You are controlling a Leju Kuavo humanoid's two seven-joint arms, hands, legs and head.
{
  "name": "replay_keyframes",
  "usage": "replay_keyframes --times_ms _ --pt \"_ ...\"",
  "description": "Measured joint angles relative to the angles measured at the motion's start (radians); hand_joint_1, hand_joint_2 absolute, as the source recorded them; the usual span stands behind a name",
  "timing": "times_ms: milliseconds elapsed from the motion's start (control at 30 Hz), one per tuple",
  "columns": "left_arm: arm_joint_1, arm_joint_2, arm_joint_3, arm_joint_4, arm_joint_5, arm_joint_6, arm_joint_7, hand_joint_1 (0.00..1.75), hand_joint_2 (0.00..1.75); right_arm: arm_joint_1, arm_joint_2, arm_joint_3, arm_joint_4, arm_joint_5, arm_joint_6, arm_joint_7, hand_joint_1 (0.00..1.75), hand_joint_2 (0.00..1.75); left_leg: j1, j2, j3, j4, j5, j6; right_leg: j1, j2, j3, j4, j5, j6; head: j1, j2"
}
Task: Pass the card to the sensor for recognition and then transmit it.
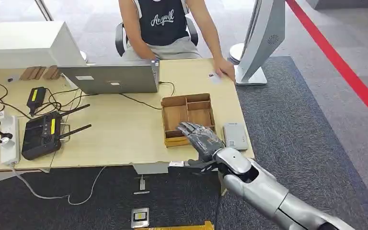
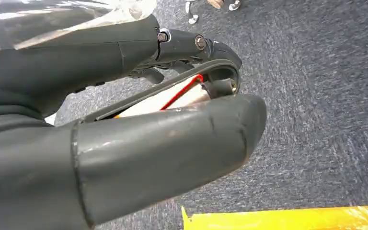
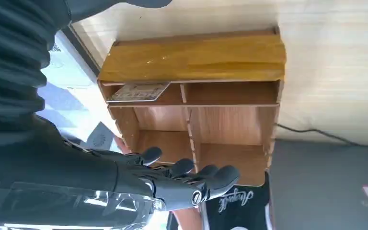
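The right hand [image 1: 202,138] hovers over the tray [image 1: 172,117] near the bench's front edge, fingers [image 3: 182,167] apart and empty. The card [image 3: 138,92] lies flat in a shallow front slot beside the sensor [image 1: 235,136], so fingers could skid off it. The left hand [image 2: 124,143] hangs over the floor, grip unclear.

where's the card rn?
Right wrist view: card lies in a compartment of the wooden organizer box, beyond the open right robot hand.
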Motion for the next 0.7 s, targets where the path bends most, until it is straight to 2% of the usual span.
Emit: replay_keyframes --times_ms 133,200,300,467,700 --pt "0.001 0.000 0.000 0.000 -0.008 0.000 0.000 0.00 0.00 -0.005 0.024 -0.011 0.082 0.023 -0.092 -0.001 0.00 1.75 0.000 0.000 0.000 0.000 0.000 0.000 0.000 0.000 0.000 0.000 0.000 0.000 0.000 0.000" --pt "0.001 0.000 0.000 0.000 -0.013 0.000 -0.011 0.00 0.00 -0.007 0.032 -0.024 0.128 0.053 -0.184 0.009 0.00 1.75 0.000 0.000 0.000 0.000 0.000 0.000 0.000 0.000 0.000 0.000 0.000 0.000 0.000 0.000" --pt "0.001 0.000 0.000 0.000 -0.014 0.000 -0.016 0.00 0.00 -0.021 0.047 -0.044 0.215 0.079 -0.272 -0.006 0.00 1.75 0.000 0.000 0.000 0.000 0.000 0.000 0.000 0.000 0.000 0.000 0.000 0.000 0.000 0.000" --pt "0.001 0.000 0.000 0.000 -0.014 0.000 -0.016 0.00 0.00 -0.028 0.068 -0.063 0.310 0.088 -0.294 -0.013 0.00 1.75 0.000 0.000 0.000 0.000 0.000 0.000 0.000 0.000 0.000 0.000 0.000 0.000 0.000 0.000" --pt "0.001 0.000 0.000 0.000 -0.014 0.000 -0.016 0.00 0.00 -0.030 0.088 -0.080 0.376 0.089 -0.294 -0.014 0.00 1.75 0.000 0.000 0.000 0.000 0.000 0.000 0.000 0.000 0.000 0.000 0.000 0.000 0.000 0.000"
